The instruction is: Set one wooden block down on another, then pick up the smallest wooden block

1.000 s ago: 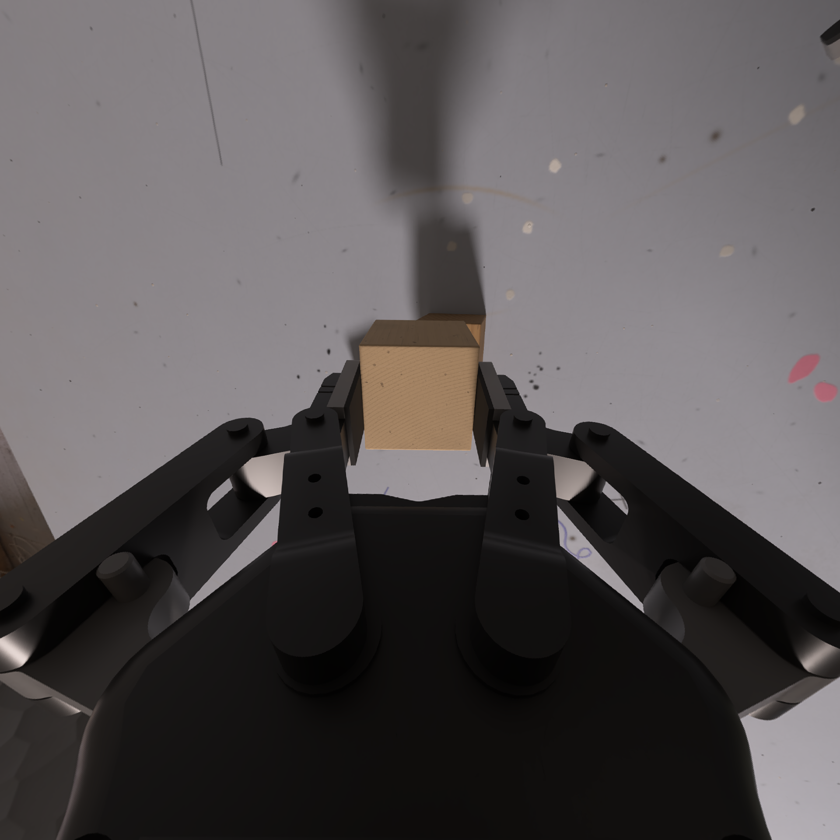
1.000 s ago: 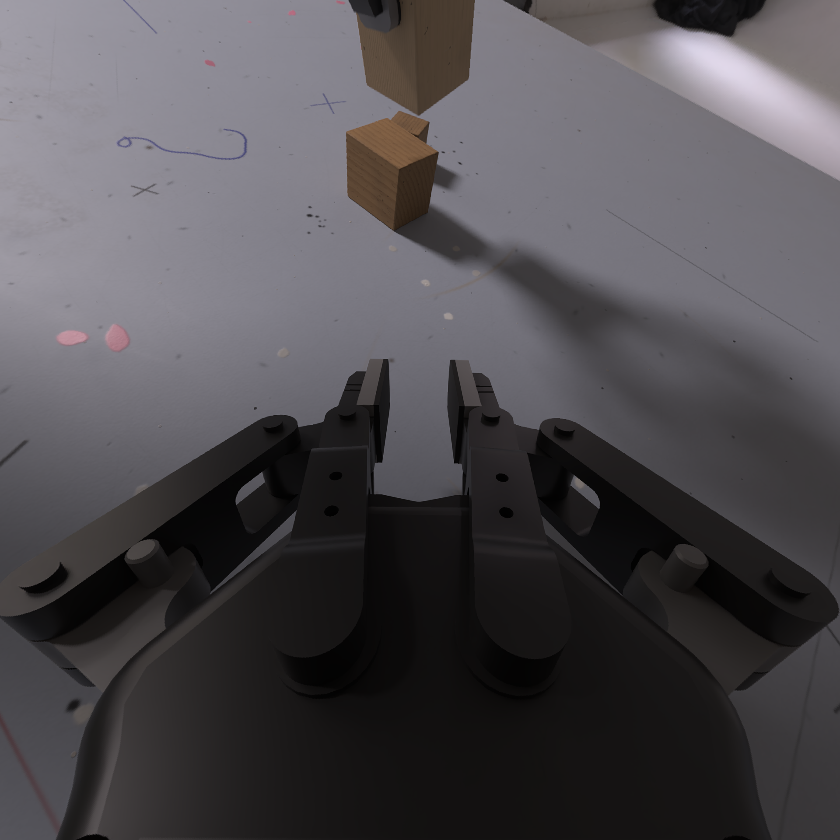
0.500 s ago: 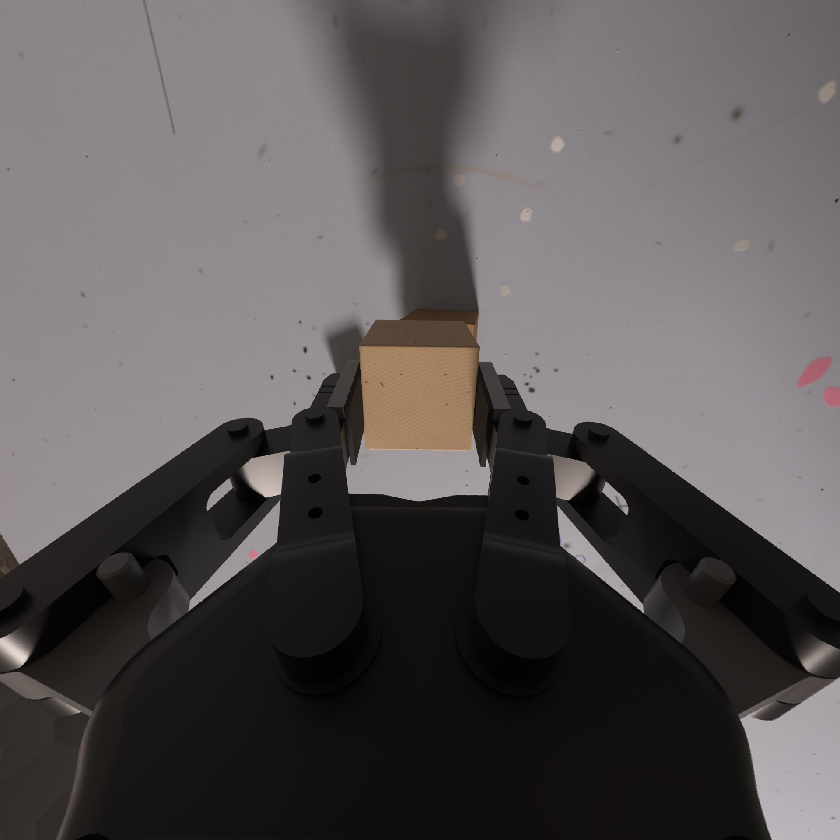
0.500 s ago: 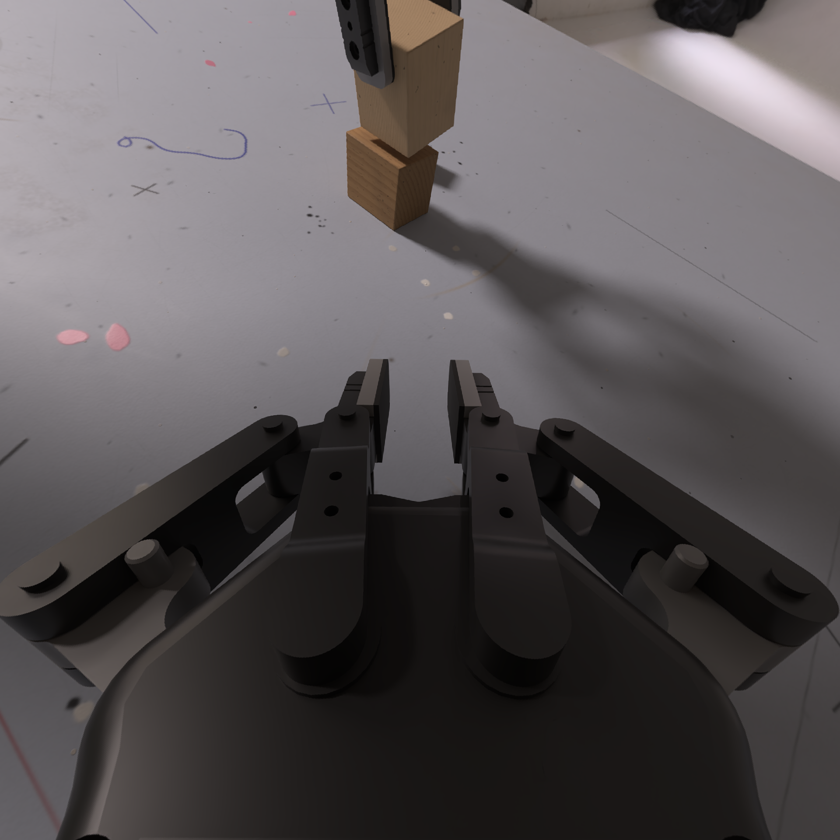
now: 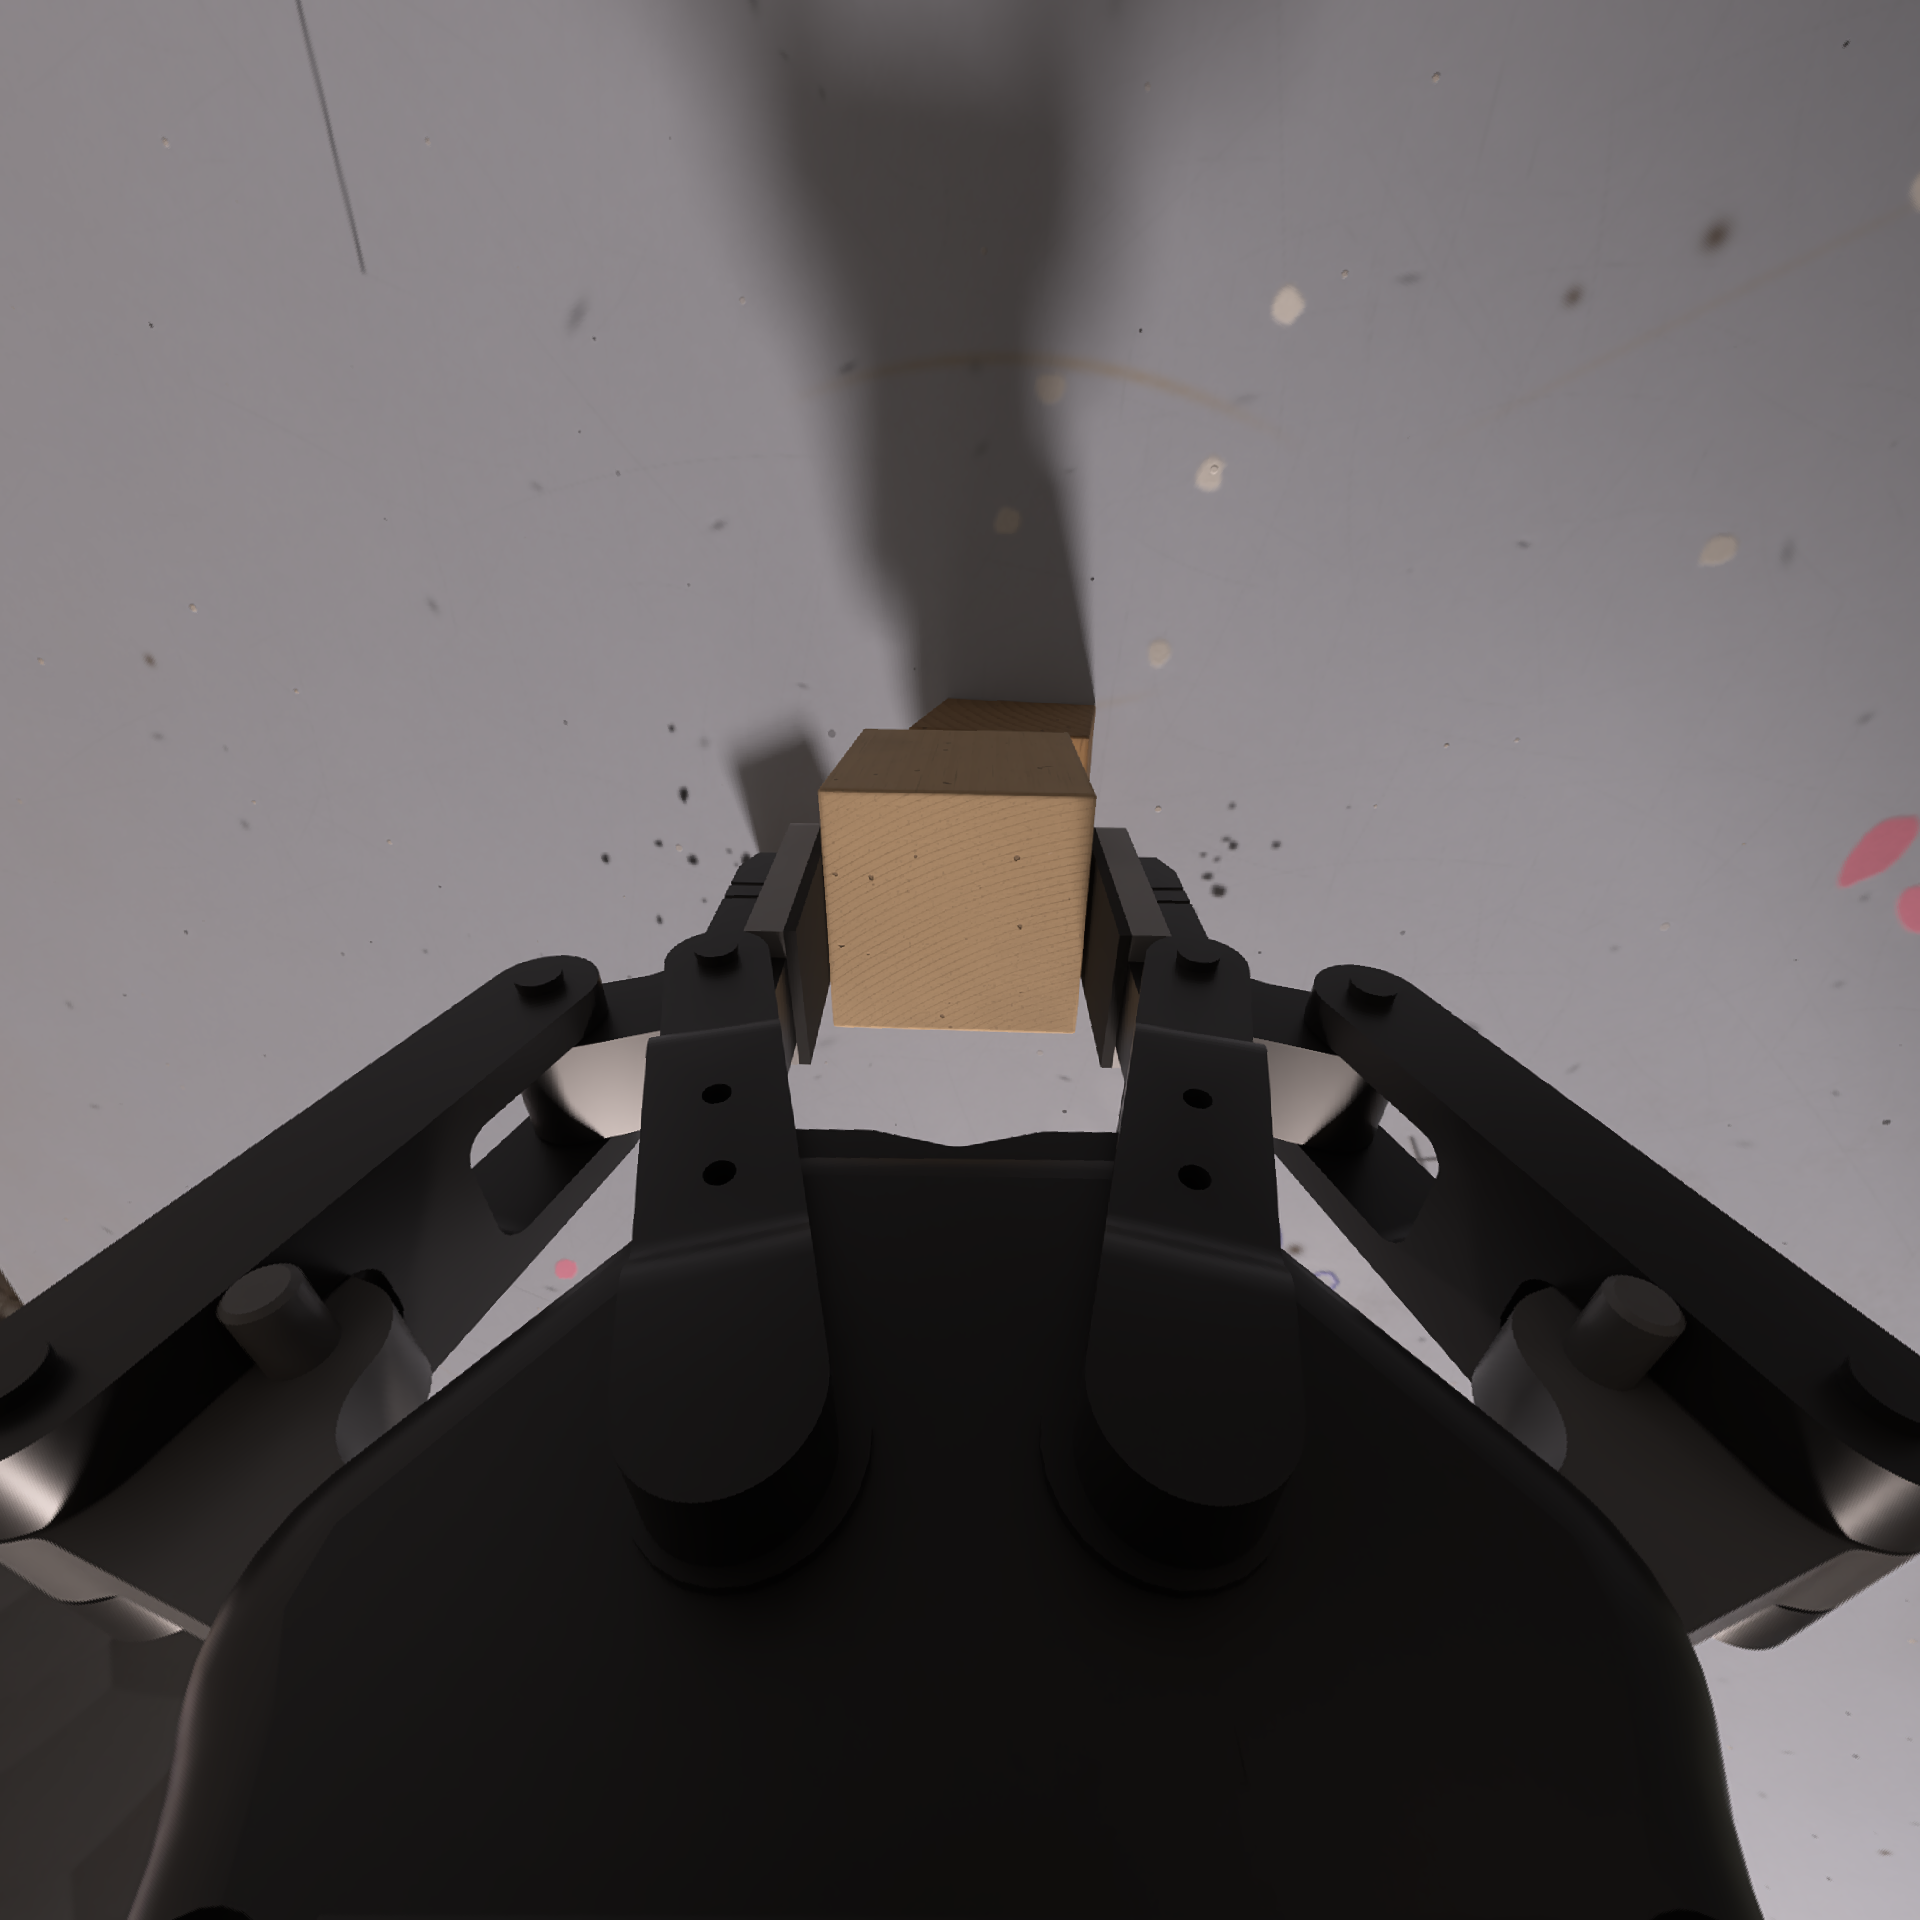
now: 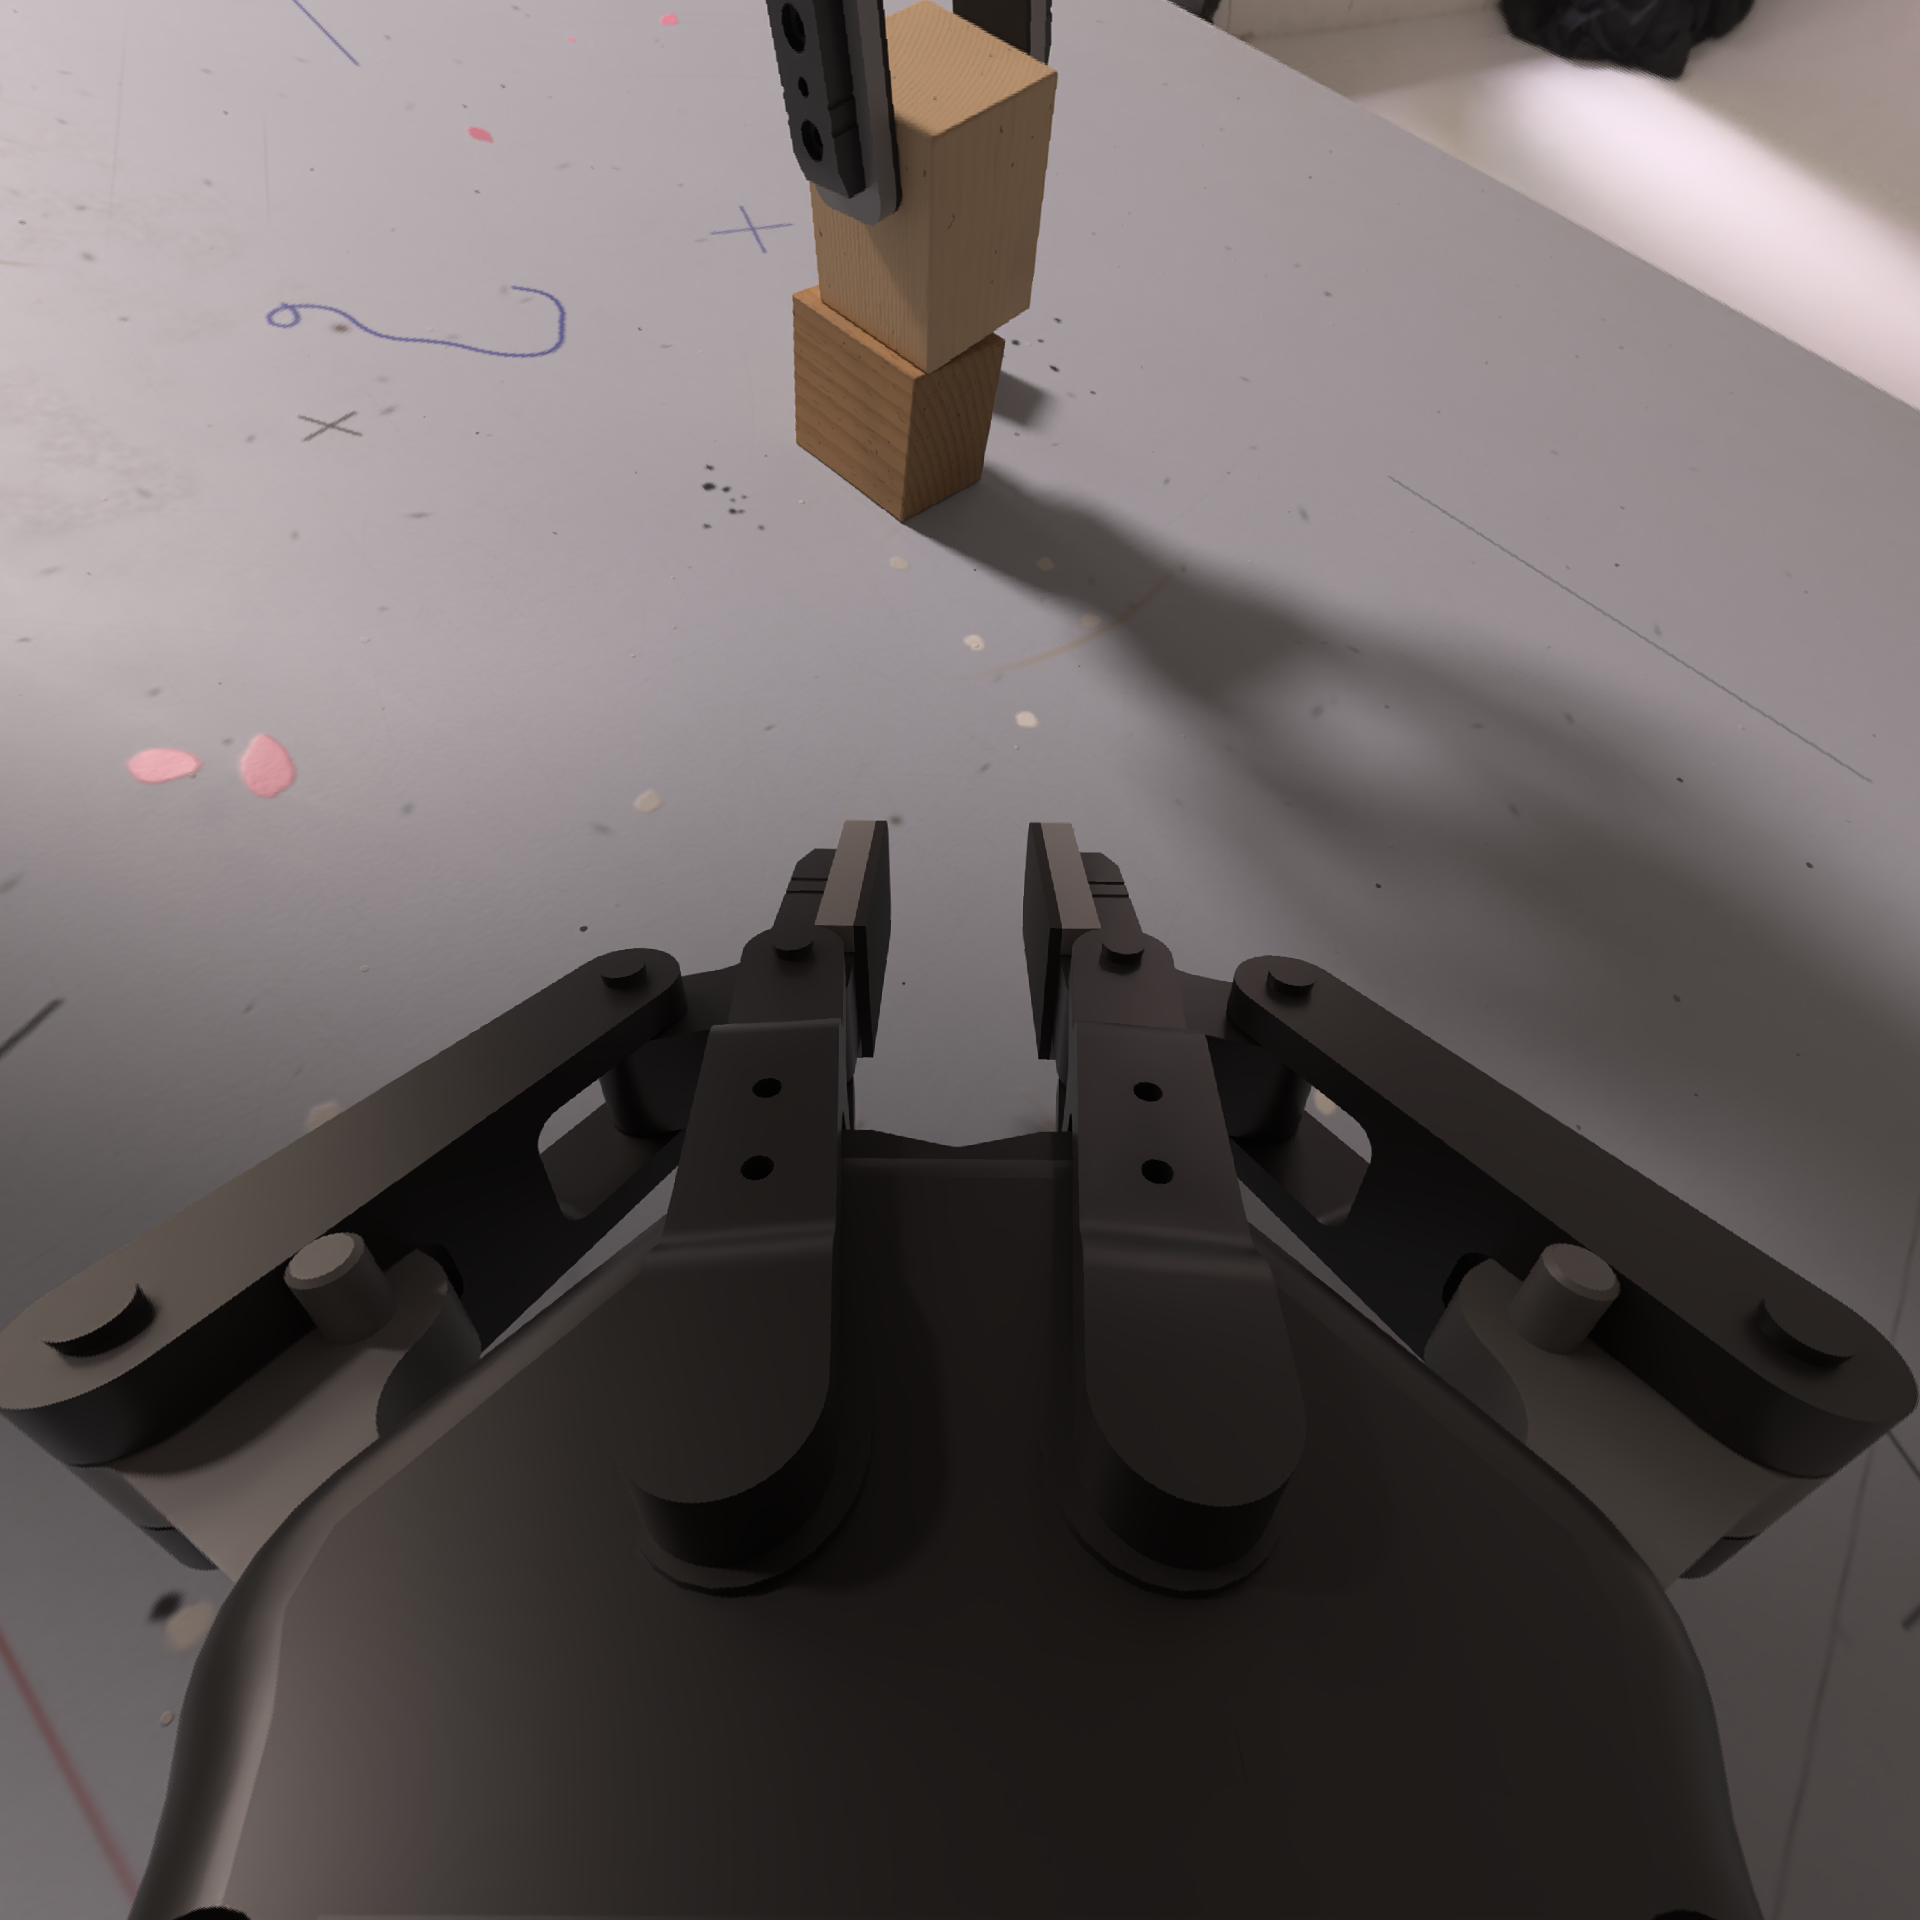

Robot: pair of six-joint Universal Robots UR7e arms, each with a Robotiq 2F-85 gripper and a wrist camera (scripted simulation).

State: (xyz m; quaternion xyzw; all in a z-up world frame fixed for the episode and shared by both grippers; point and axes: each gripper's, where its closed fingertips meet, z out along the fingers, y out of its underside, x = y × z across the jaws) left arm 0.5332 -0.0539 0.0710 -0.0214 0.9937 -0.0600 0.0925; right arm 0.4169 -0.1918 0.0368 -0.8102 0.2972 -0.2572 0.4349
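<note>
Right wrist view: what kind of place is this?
Likely a lab or workshop bench: a grey tabletop scuffed with pen marks and pink paint blots, wooden blocks for handling practice, and pale floor beyond the edge.

Pale wooden block (image 6: 935, 218) rests, seemingly flush, atop darker wooden block (image 6: 883, 426), corners slightly rotated.

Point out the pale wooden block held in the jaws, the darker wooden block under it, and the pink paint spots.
Pale wooden block (image 6: 935, 223), right wrist view: its front corner edge.
Darker wooden block (image 6: 868, 416), right wrist view: its left front face.
Pink paint spots (image 6: 265, 764), right wrist view: the right-hand spot.
</note>
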